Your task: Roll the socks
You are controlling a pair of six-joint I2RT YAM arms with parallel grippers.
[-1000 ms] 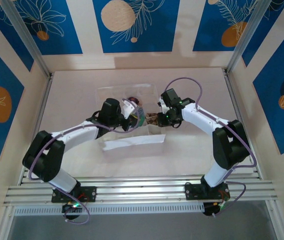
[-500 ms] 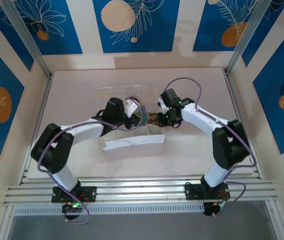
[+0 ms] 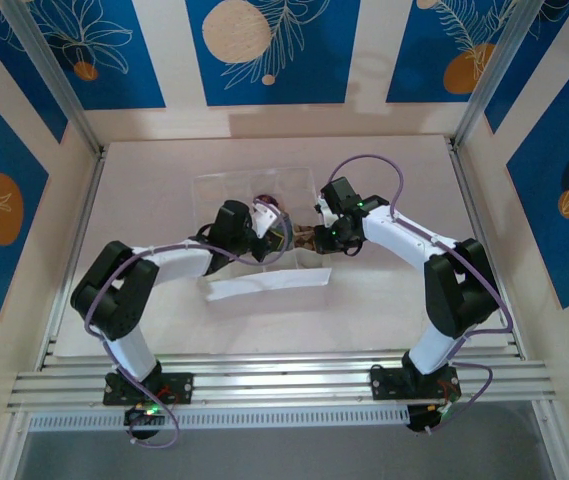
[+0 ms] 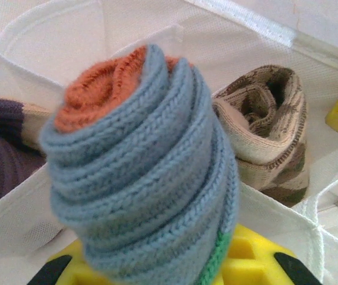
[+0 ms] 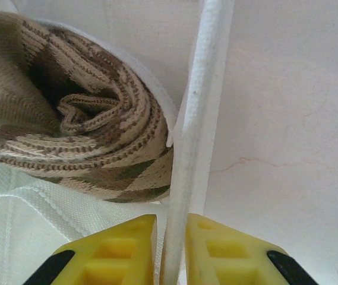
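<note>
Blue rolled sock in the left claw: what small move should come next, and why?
Probably lower it into the white box. The left gripper is shut on the finished blue roll above the box, the brown roll already sits inside, and the right gripper pinches the box wall.

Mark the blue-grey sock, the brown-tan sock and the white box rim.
blue-grey sock (image 4: 145, 178), left wrist view, on the roll's outer layers.
brown-tan sock (image 5: 91, 136), right wrist view, on the rolled end.
white box rim (image 5: 201, 107), right wrist view, on its thick seam edge.
</note>
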